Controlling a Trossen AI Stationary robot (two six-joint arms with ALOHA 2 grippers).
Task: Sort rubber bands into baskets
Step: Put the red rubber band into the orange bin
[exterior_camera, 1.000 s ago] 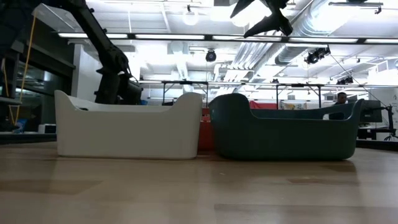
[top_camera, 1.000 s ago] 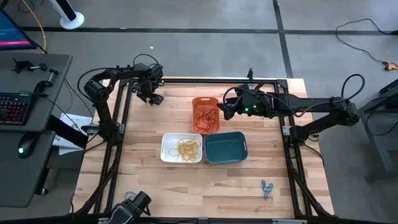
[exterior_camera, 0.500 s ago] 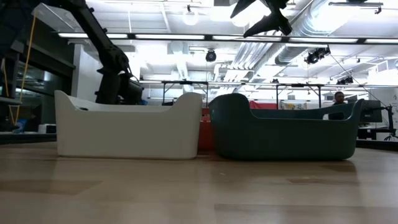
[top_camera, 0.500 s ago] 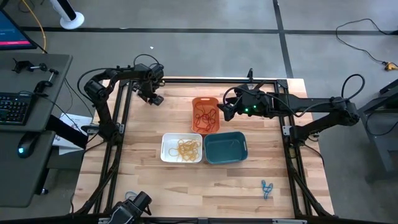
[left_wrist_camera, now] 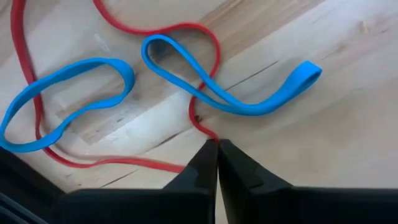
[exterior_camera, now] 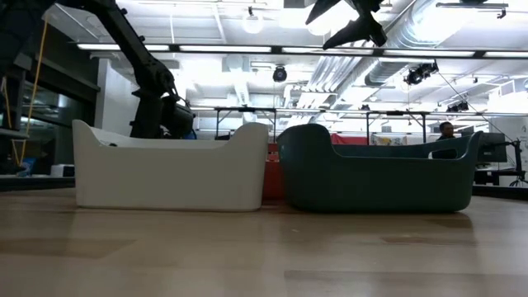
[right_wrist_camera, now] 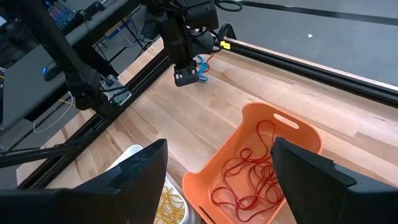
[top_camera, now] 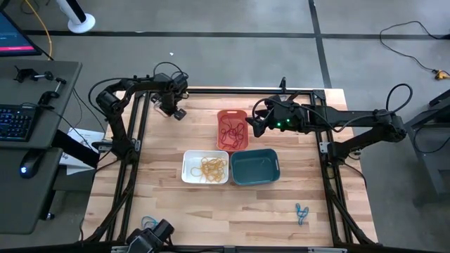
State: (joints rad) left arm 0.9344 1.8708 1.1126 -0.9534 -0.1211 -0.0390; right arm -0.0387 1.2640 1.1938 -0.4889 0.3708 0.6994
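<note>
Blue bands (left_wrist_camera: 68, 99) x2, red band (left_wrist_camera: 124, 163) x1 under left claw (left_wrist_camera: 217, 149), tips together; right claw (right_wrist_camera: 217, 180) apart; baskets (top_camera: 254, 167) x3.

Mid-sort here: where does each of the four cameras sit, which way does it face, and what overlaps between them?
High: overhead, straight down; both arms, orange basket.
Low: tabletop height, level across; white basket, teal basket, arms above.
Left wrist: down at wood; shut left pincer by red and blue rubber bands.
Right wrist: over the table; open right pincer, left arm beyond.
Shared: high and right wrist both show the orange basket.
</note>
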